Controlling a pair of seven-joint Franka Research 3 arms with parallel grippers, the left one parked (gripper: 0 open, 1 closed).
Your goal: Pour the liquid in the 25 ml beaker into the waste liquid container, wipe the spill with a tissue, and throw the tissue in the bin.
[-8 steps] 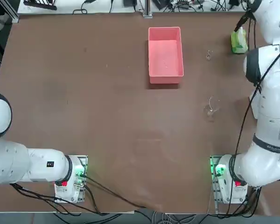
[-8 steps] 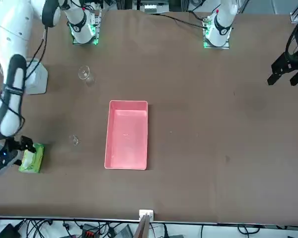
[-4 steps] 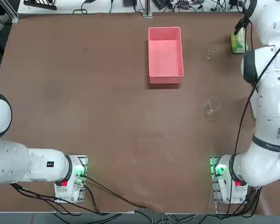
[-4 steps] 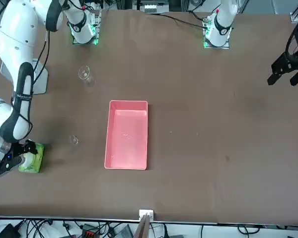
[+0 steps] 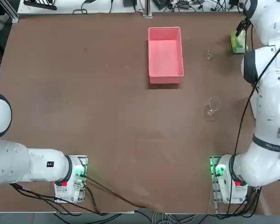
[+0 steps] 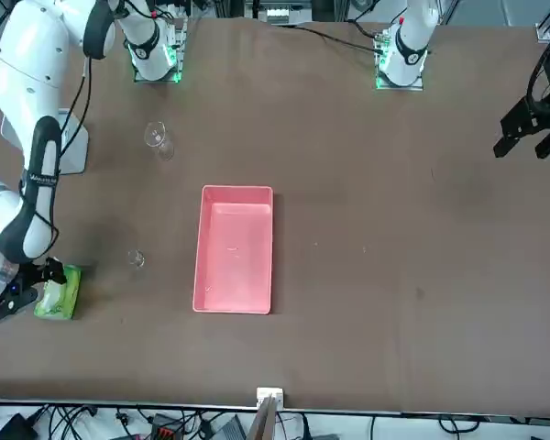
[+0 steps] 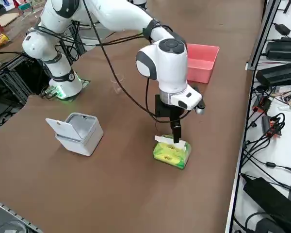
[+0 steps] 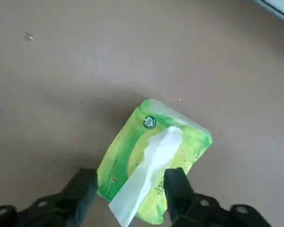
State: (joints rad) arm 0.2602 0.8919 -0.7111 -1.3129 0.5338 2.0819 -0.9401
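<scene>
Compared with a second earlier, the right gripper [image 8: 130, 189] had lowered onto the lime-green tissue pack [image 8: 154, 156], fingers open astride the protruding tissue [image 8: 151, 165] without gripping it, indicating extraction was imminent, while the 25 ml beaker [image 5: 208, 56] stood beside the pack.

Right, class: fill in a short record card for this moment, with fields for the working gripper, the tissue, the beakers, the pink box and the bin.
right gripper: open, fingers either side of the tissue, over the tissue pack
tissue: white sheet sticking out of the lime-green pack
25 ml beaker: standing apart, between pack and pink box
larger beaker: nearer the arm's base
bin: white, lid open
</scene>
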